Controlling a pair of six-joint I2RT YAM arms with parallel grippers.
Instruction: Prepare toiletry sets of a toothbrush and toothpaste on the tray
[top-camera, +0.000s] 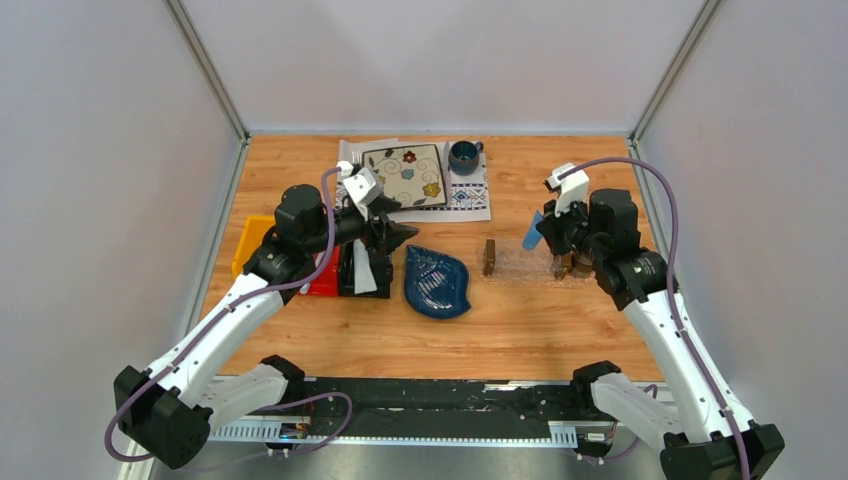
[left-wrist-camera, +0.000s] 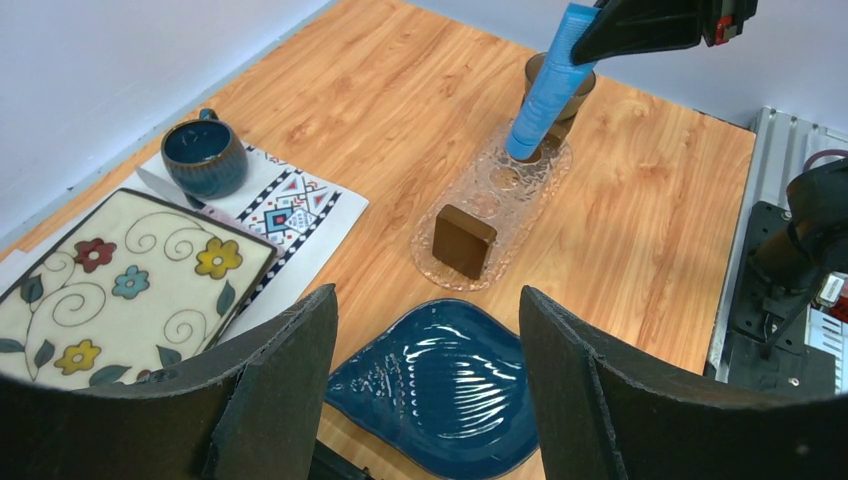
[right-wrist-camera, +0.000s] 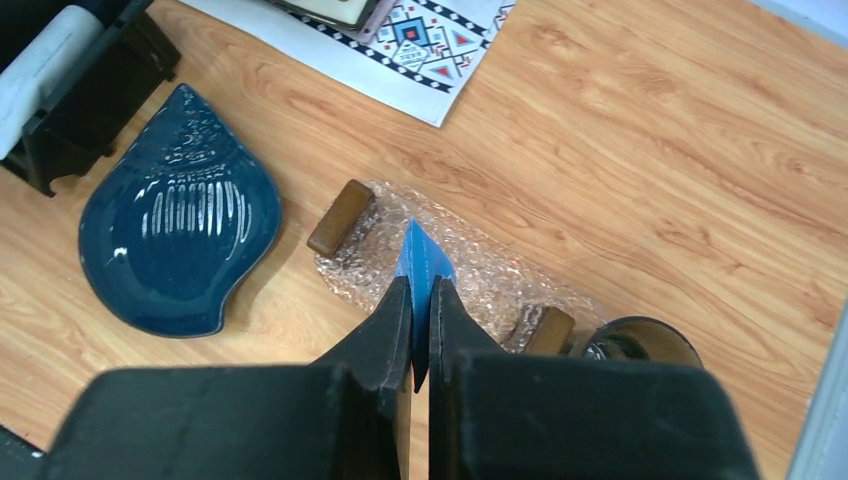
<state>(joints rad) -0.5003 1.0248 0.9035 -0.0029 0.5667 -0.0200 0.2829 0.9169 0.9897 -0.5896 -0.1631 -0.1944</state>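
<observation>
My right gripper is shut on the flat end of a light blue toothpaste tube. The tube hangs steeply, its lower end still in the air, well above the clear tray. The tray lies right of centre with a brown block at each short end. A white-grey toothpaste tube lies in the black bin. My left gripper stands open and empty above the table between that bin and the blue dish. The toothbrush is out of view.
A dark blue leaf-shaped dish lies between the black bin and the tray. Red and yellow bins sit at the left. A floral plate and blue mug rest on a placemat at the back. A brown cup stands by the tray's right end.
</observation>
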